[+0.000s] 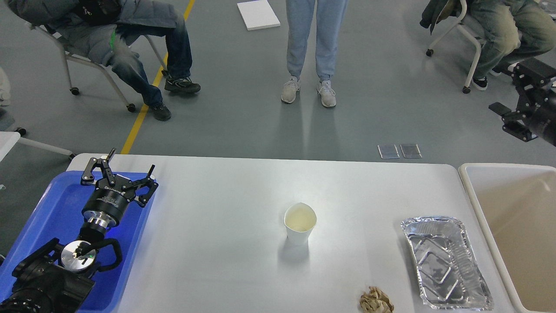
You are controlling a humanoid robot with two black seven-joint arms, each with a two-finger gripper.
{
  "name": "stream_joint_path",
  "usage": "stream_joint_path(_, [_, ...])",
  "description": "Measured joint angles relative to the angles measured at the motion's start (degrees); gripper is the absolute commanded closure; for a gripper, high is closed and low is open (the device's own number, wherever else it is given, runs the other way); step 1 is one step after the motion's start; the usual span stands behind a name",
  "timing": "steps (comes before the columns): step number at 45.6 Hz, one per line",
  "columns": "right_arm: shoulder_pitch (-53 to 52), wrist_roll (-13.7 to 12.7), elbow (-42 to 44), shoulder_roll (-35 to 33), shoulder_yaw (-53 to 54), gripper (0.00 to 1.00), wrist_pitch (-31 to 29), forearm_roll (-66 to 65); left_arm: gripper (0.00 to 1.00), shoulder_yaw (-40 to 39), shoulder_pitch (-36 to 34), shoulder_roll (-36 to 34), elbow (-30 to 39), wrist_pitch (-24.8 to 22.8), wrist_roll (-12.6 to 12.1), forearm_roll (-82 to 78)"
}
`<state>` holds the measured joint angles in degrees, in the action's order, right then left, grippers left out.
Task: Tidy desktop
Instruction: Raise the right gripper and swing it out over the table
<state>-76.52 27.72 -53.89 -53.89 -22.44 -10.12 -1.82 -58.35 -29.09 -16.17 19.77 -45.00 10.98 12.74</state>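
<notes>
The white desktop [217,243] bears a white paper cup [299,222] standing upright near its middle. An empty foil tray [447,265] lies at the front right. A crumpled brown paper ball [375,301] lies at the front edge. My left gripper [119,171] is open and empty over the far end of the blue tray [47,213] at the left. My right gripper [517,93] is high at the right edge of the view, beyond the table. It is partly cut off, its fingers are spread and it holds nothing.
A beige bin [517,226] stands against the table's right side. Beyond the table a person stands in the middle [310,43]. Seated people on wheeled chairs are at the far left [113,39] and far right [499,30].
</notes>
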Motion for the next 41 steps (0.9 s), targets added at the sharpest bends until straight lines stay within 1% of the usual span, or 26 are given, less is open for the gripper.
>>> stream_joint_path(9, [-12.0,0.0,-1.3,-1.0,-13.8,0.00,-5.9,-10.2,0.00,0.0,0.0,0.0,0.0,0.0,-0.1,0.0])
stream_joint_path(19, [-23.7,0.0,-2.6,-1.0,-23.3,0.00,-13.9,-24.4,0.00,0.0,0.0,0.0,0.0,0.0,-0.1,0.0])
stream_joint_path(28, [-30.3,0.0,-3.0,0.4,-27.2,0.00,-20.3,-36.5,0.00,0.0,0.0,0.0,0.0,0.0,-0.1,0.0])
stream_joint_path(41, [-35.2,0.0,-5.2,4.0,-29.1,0.00,-26.1,-49.4,0.00,0.0,0.0,0.0,0.0,0.0,-0.1,0.0])
